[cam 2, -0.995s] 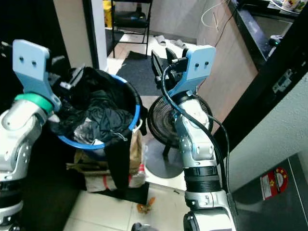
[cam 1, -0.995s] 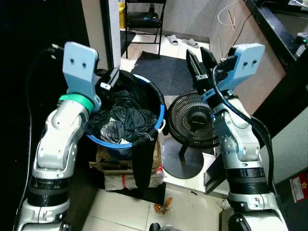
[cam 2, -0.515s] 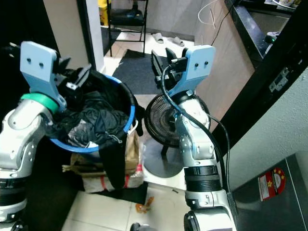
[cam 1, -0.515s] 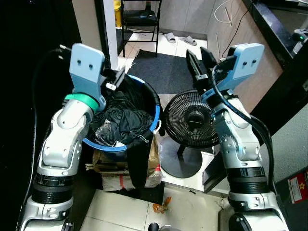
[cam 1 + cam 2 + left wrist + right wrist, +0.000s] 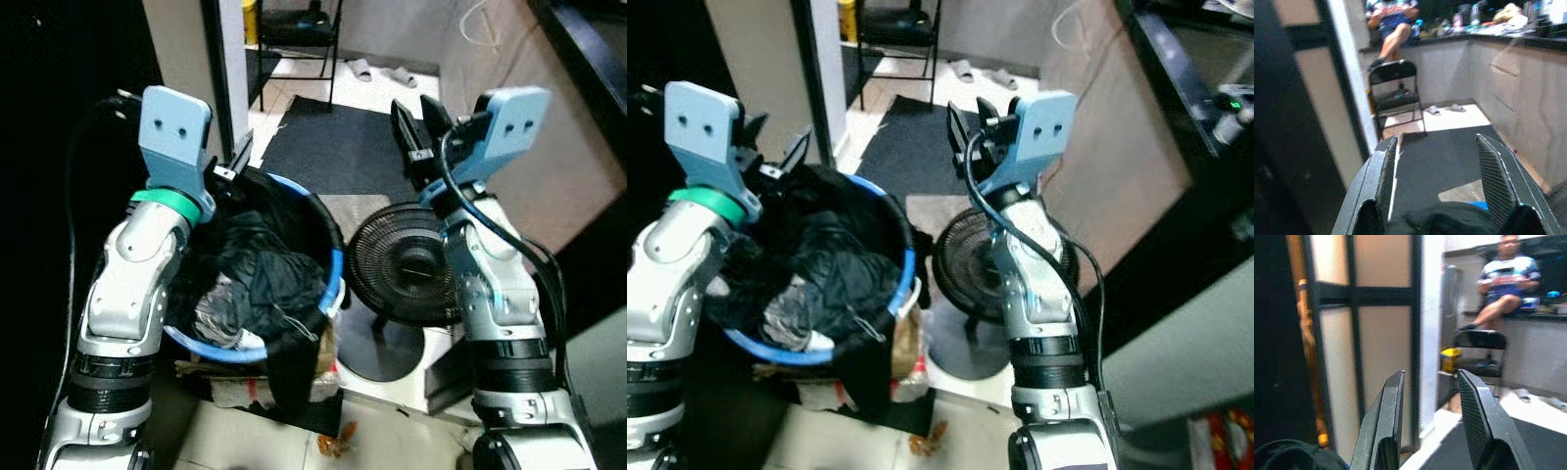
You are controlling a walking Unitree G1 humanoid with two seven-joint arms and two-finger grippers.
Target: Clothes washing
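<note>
Both grippers hung in the air with their black fingers spread and nothing between them. At the far left rim of the blue laundry basket (image 5: 334,277) the left gripper (image 5: 231,162) was raised, its fingers pointing out over the basket's back edge; the left wrist view showed the two ribbed fingers (image 5: 1382,182) wide apart above a dark fold of cloth and a sliver of blue rim. Held high on the other side, the right gripper (image 5: 416,122) stood above the fan and apart from the basket, its fingers (image 5: 1387,417) likewise parted.

The basket sat between the two arms, nearer the left one, heaped with dark clothes (image 5: 260,274). A lighter grey piece (image 5: 217,311) lay among them toward the near side, and one black garment (image 5: 291,377) spilled over the near rim and hung down the front. Under the basket lay a crumpled brown bag or box (image 5: 220,374) on the tiled floor.

Just beside the basket, on the robot's right, a black round floor fan (image 5: 404,274) stood on its disc base (image 5: 377,343). Beyond both, a dark mat (image 5: 333,147) covered the floor, with a pair of slippers (image 5: 377,70) past it and a black folding chair (image 5: 1396,90) near a doorway. A person (image 5: 1506,286) sat up on a counter behind the chair, one leg crossed. A small orange scrap (image 5: 338,443) lay on the tiles near the robot's feet.
</note>
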